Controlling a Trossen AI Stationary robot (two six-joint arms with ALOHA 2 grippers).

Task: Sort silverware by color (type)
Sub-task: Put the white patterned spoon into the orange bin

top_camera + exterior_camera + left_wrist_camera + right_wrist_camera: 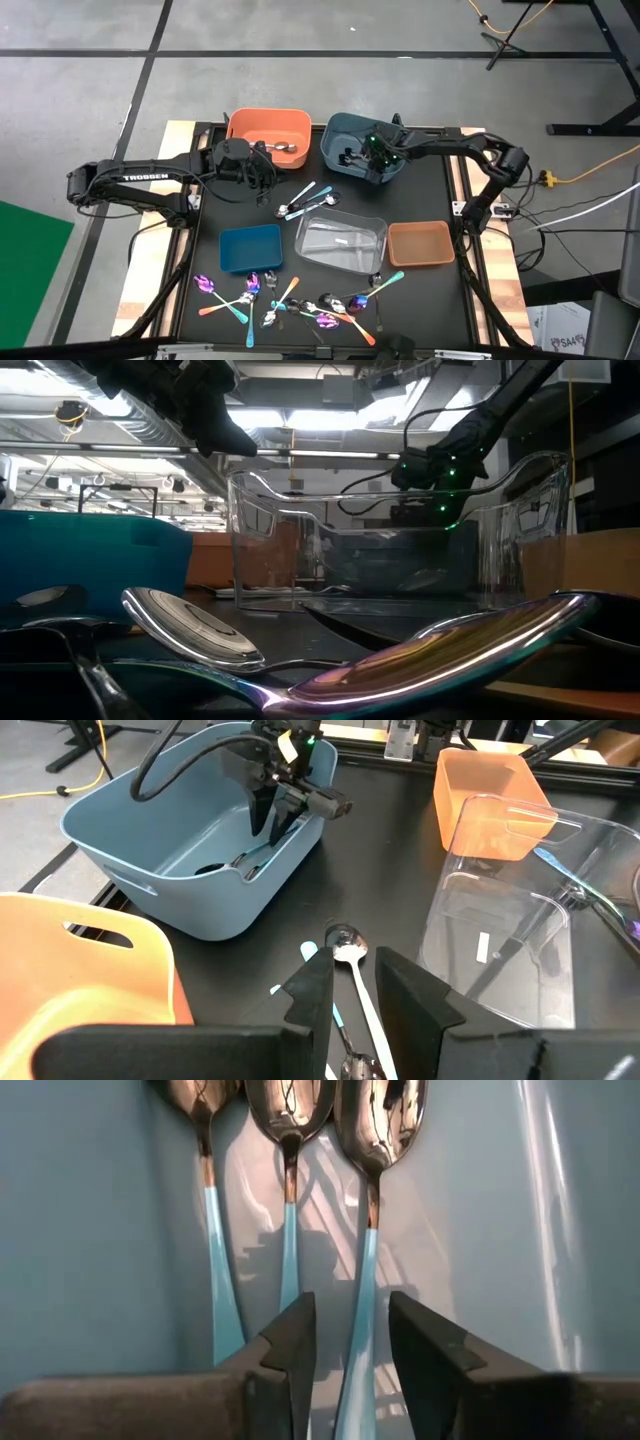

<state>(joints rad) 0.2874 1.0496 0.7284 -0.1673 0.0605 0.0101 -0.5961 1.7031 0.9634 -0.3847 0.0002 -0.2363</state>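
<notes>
Barely started: right gripper (pixel 345 1342) sits slightly open around a teal-handled spoon (pixel 368 1200) in the blue tub (pixel 150 850), left gripper (pixel 353 982) open and empty above the table spoons (pixel 308 199), big pile (pixel 290 300) still unsorted.

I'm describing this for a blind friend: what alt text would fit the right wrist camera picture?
Three spoons with teal handles lie side by side against the pale blue floor of a bin, their shiny bowls pointing away. The right arm's two dark fingers stand open just above them, with one handle showing in the gap between them.
</notes>
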